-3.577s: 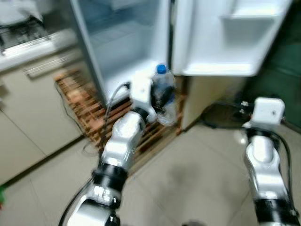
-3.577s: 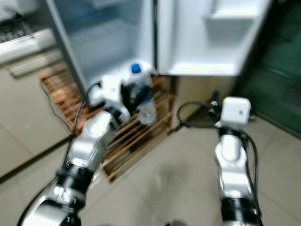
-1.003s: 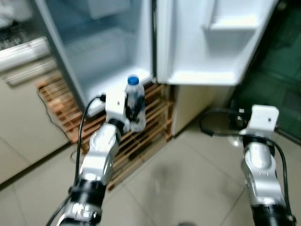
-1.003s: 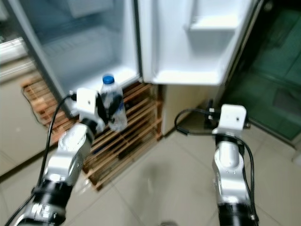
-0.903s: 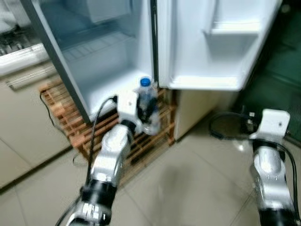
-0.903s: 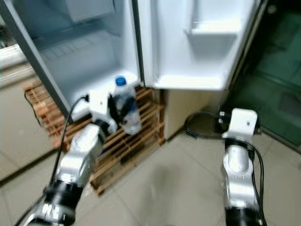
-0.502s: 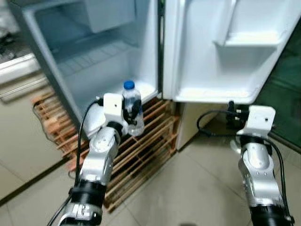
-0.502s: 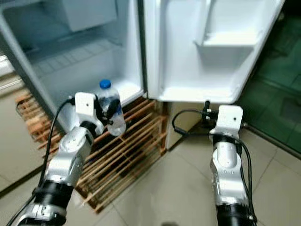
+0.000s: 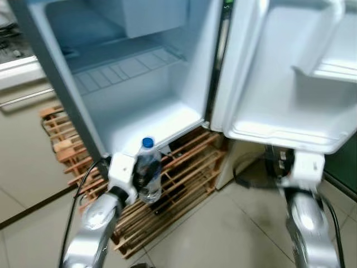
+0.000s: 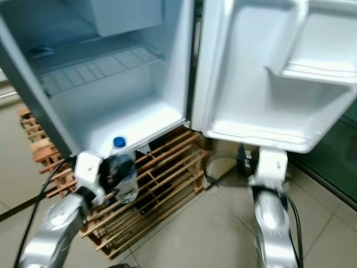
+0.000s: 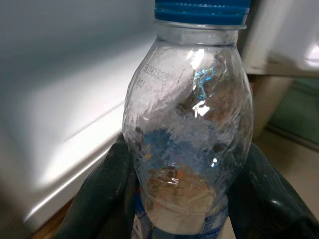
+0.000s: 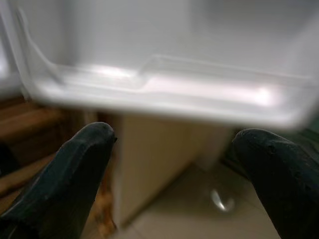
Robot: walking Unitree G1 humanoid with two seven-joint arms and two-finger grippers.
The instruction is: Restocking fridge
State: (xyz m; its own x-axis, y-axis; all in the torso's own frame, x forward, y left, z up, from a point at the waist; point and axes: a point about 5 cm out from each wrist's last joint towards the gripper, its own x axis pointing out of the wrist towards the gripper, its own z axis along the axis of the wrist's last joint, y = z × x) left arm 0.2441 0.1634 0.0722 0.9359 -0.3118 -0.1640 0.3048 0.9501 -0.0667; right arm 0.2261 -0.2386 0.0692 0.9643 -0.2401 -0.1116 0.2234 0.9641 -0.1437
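- While the left gripper (image 11: 187, 199) pinches a clear water bottle (image 9: 148, 177) by its lower body, the bottle sits upright just in front of the open fridge (image 9: 134, 84), below the lip of the bottom compartment.
- Step in hand, by the look of it: carrying the bottle to the fridge, w/ the placing not yet done. It hangs over the wooden pallet (image 9: 184, 178) under the fridge, not inside.
- Next move prob. calls for lifting the bottle above the front lip, pushing it fwd onto the white fridge floor (image 9: 150, 125), setting it down upright, then letting go.
- Right gripper (image 12: 174, 164) holds nothing; its black fingers (image 12: 75, 169) are spread wide apart, facing the bottom shelf of the open fridge door (image 9: 290, 84).
- Writing: embossed code near the bottle's shoulder starts approx. "8090328", w/ a shorter line under it too small to read. Blue cap (image 11: 202, 11) on top. A blue-and-white label band at the base is cut off, so no brand is legible.
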